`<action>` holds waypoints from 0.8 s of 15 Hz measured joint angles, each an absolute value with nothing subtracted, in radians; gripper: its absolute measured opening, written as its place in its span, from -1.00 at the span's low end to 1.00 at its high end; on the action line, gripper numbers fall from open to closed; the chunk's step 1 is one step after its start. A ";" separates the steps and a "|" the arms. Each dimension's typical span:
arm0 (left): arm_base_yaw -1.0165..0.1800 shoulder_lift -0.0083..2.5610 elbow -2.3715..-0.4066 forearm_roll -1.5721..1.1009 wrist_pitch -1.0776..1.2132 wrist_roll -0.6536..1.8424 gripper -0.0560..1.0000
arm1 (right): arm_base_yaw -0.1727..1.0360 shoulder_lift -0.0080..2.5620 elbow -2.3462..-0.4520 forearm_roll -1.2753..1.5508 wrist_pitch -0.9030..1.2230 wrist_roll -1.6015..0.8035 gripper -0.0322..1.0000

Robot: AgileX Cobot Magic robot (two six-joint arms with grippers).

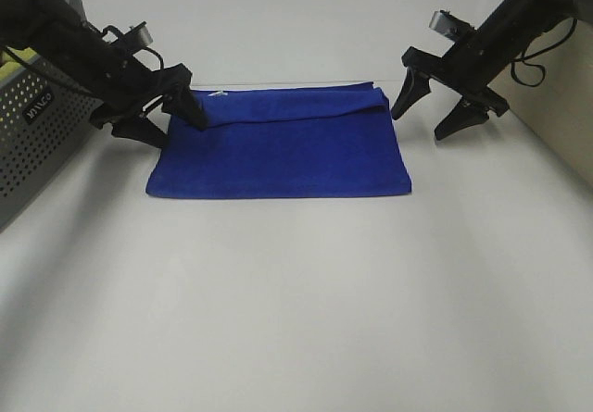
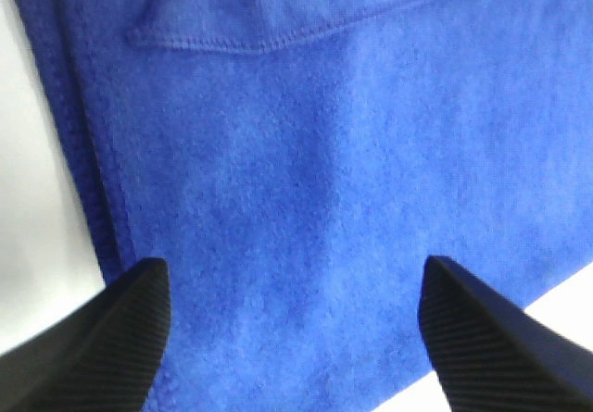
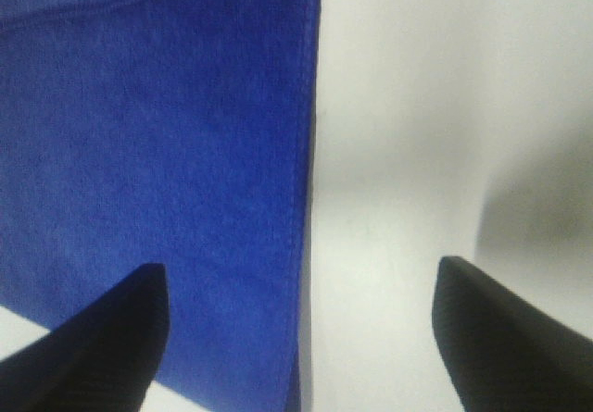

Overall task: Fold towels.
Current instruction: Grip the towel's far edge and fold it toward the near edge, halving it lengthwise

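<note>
White table [image 1: 296, 319], royal-blue towel [image 1: 278, 157] folded mid-table (white tag [image 1: 218, 93] at far edge).
Left gripper [image 1: 178, 130] over its left end, right gripper [image 1: 419, 125] at its right edge; both jaws wide apart, empty.

The exterior high camera sits above and in front of the table [image 1: 296, 319], angled down toward the arms at the far side, and frames the whole towel [image 1: 283, 153]. Each wrist camera looks out between its jaws at close range: the left past the left gripper [image 2: 292, 338] onto the towel's left end, the right past the right gripper [image 3: 296, 338] onto the towel's right edge and adjacent table. The towel is common to all three views.
</note>
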State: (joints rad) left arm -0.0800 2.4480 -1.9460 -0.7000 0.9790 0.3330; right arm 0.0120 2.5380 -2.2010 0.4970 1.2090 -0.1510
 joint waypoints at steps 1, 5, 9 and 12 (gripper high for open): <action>-0.080 2.448 -1.946 -0.700 0.979 0.333 0.45 | 0.012 2.538 -2.201 0.497 1.209 -0.151 0.50; -0.080 2.303 -1.676 -0.643 0.847 0.333 0.42 | 0.012 2.414 -1.946 0.501 1.192 -0.221 0.50; -0.080 2.210 -1.423 -0.747 0.606 0.333 0.42 | 0.028 2.377 -1.794 0.554 1.086 -0.305 0.50; -0.083 2.233 -1.408 -0.848 0.565 0.337 0.42 | 0.047 2.375 -1.772 0.575 1.023 -0.327 0.50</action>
State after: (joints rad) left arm -0.0830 2.2330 -1.4080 -0.8480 0.5650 0.3370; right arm 0.0470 2.3750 -1.7720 0.5750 1.0230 -0.3270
